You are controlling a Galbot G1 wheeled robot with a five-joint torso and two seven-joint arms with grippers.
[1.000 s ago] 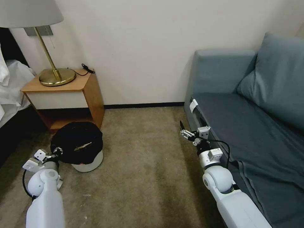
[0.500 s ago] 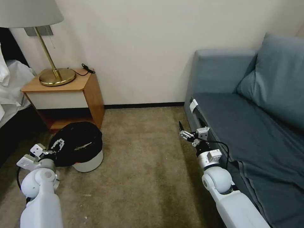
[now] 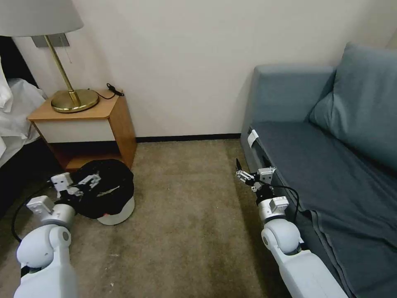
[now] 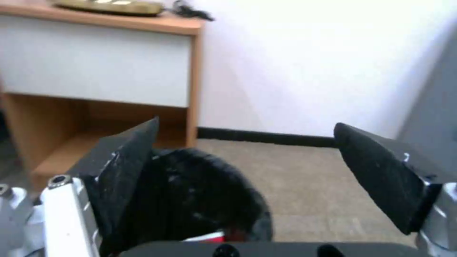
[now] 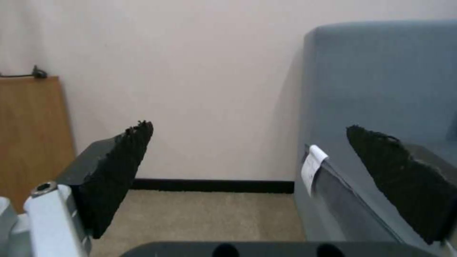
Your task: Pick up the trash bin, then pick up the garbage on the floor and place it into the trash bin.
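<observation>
The left gripper (image 3: 89, 181) hangs over the near edge of the trash bin (image 3: 108, 194), its fingers (image 4: 128, 171) spread wide with nothing between them. The bin stands on the carpet (image 3: 186, 215) directly below and just beyond that gripper, its black bag (image 3: 111, 178) draped over the rim and the white wall showing beneath. Something thin and pale lies on the bag inside, a little past the gripper's tips; I cannot tell what it is. A wooden nightstand (image 3: 89, 124) with a brass lamp (image 3: 74, 99) stands just behind the bin. The right gripper (image 3: 242, 171) is held low, well apart from the bin, its fingers also spread and empty, with the front edge of the blue-grey sofa (image 3: 331, 165) just beside it.
</observation>
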